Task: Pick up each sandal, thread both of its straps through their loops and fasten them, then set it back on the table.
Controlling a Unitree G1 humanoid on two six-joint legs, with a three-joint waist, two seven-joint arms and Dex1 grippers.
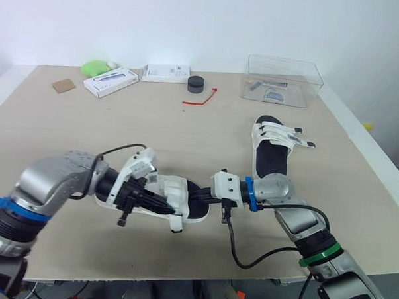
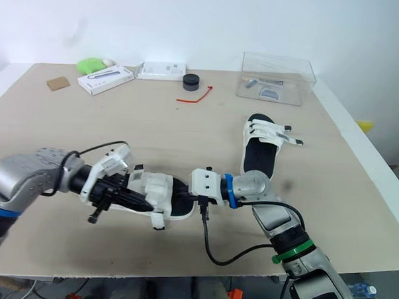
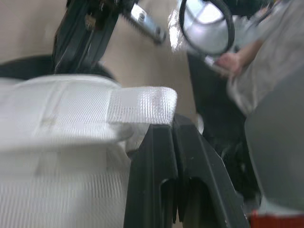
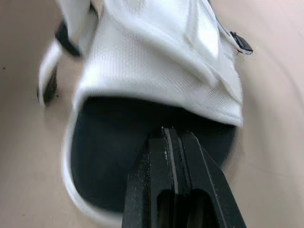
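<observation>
Near sandal (image 1: 173,189) lies flat on the table (image 1: 154,127) at abt 6 o'clock, close to the front edge. Its white strap part is toward 9 o'clock & its dark open end is toward 3 o'clock. Both claws meet at this sandal.

L claw (image 1: 162,204) comes in from 9 o'clock. It is clenched: in the L wrist view its 2 black fingers (image 3: 161,171) are pressed tight together. The tip sits right under the loose end of a white strap (image 3: 142,102) & touches it. Can't tell if any strap is pinched.

R claw (image 1: 201,198) comes in from 3 o'clock. It is clenched too, w/ nothing held. In the R wrist view its fingers (image 4: 161,180) lie on the dark insole (image 4: 109,152), pointing in under the wide white strap.

Far sandal (image 1: 271,162) lies at abt 3 o'clock on the table, toe to 12 o'clock. Its white straps are undone & their ends stick out to 3 o'clock. It is apart from both claws.

Along the back edge:
- Clear box (image 1: 282,77) at 1 o'clock, w/ small things inside, too small to tell.
- Black round thing (image 1: 196,84) at 12 o'clock, w/ a red string (image 1: 201,100) just beside it.
- 2 white boxes (image 1: 110,81) at 11 o'clock.
- Green thing (image 1: 96,67) & brown card (image 1: 64,85) at abt 10 o'clock.
</observation>
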